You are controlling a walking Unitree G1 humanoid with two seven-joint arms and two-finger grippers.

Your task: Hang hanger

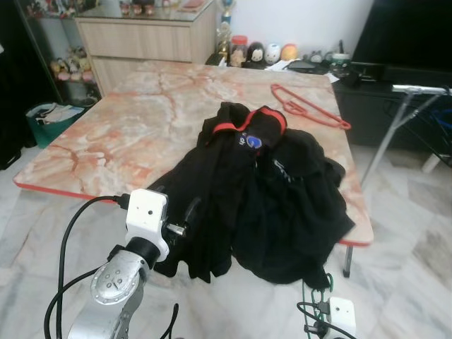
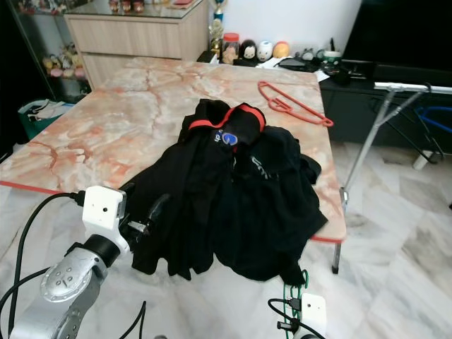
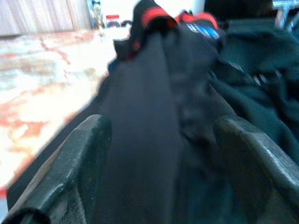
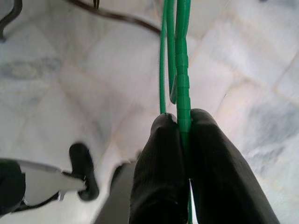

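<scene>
A heap of black clothing with a red collar (image 1: 268,191) lies on the marble table (image 1: 127,134) and hangs over its near edge. A red hanger (image 1: 311,106) rests on the table's far right corner. My left gripper (image 3: 163,163) is open at the near edge of the heap, with nothing between its fingers (image 3: 88,163). Low at my right, in front of the table edge, my right gripper (image 4: 183,135) is shut on a green hanger (image 4: 180,56), whose green wire (image 1: 316,282) pokes up beside the hanging cloth.
A metal rack bar (image 1: 417,90) stands right of the table, in front of a dark TV stand. A wooden cabinet (image 1: 141,39) and figurines line the back wall. A green basket (image 1: 49,120) sits on the floor at the left. Marble floor surrounds the table.
</scene>
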